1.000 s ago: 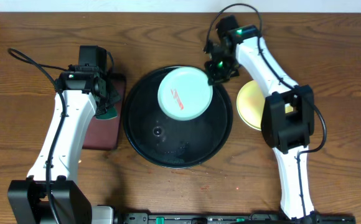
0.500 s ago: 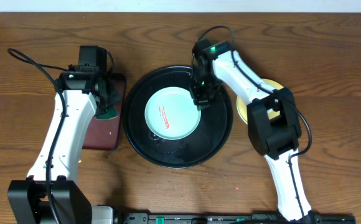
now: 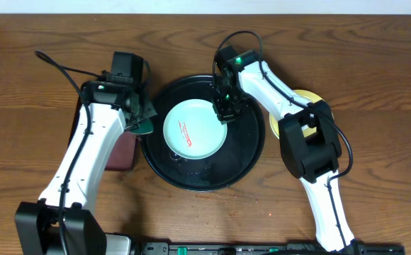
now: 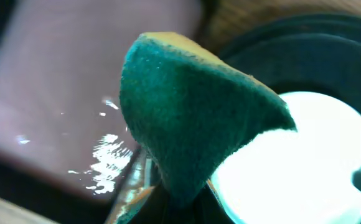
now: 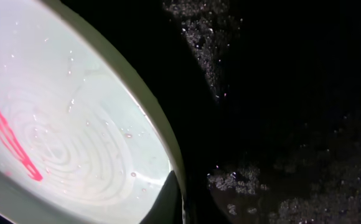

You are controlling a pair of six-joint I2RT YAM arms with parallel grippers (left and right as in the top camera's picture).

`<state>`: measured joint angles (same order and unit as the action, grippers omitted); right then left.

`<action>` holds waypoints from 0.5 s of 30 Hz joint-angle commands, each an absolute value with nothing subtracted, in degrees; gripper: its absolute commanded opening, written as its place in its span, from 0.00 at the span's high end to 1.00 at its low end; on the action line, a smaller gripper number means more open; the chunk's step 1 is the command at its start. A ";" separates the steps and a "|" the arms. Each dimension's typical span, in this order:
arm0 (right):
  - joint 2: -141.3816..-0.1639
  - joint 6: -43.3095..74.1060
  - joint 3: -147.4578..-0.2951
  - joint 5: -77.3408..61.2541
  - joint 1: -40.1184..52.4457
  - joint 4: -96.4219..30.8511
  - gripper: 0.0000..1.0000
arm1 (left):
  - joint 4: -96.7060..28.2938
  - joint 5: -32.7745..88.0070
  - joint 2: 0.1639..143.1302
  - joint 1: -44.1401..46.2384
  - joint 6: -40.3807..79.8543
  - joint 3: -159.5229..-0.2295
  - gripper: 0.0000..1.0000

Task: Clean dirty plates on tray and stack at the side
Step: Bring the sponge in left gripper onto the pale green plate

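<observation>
A pale aqua plate with a red smear lies in the middle of the round black tray. My right gripper is shut on the plate's back right rim. In the right wrist view one finger lies over the rim of the plate. My left gripper is shut on a green sponge and holds it over the tray's left rim, just left of the plate. A pale yellow plate lies right of the tray, mostly hidden by my right arm. I see no second aqua plate.
A rectangular tray with a reddish-brown inside lies left of the round tray, partly under my left arm, and shows in the left wrist view. Water drops speckle the black tray. Bare wooden table surrounds everything.
My right gripper brought the aqua plate from the tray's back right down to its middle. My left arm moved right with the sponge, from over the rectangular tray to the round tray's left rim.
</observation>
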<state>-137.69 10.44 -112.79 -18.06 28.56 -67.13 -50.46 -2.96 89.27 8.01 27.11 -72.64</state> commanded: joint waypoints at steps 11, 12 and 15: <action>-135.79 12.84 -110.39 -17.80 28.60 -64.03 0.99 | -44.40 2.63 101.43 16.14 28.14 -72.38 0.92; -135.79 12.86 -110.06 -17.82 28.60 -63.86 0.99 | -44.16 2.63 102.19 16.75 28.16 -72.38 0.93; -135.79 12.84 -109.69 -17.80 28.60 -63.79 0.99 | -44.01 2.74 104.25 18.48 29.32 -72.38 0.93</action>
<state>-136.68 11.62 -110.96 -18.33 28.56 -64.12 -44.07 2.35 102.63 16.93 27.42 -72.64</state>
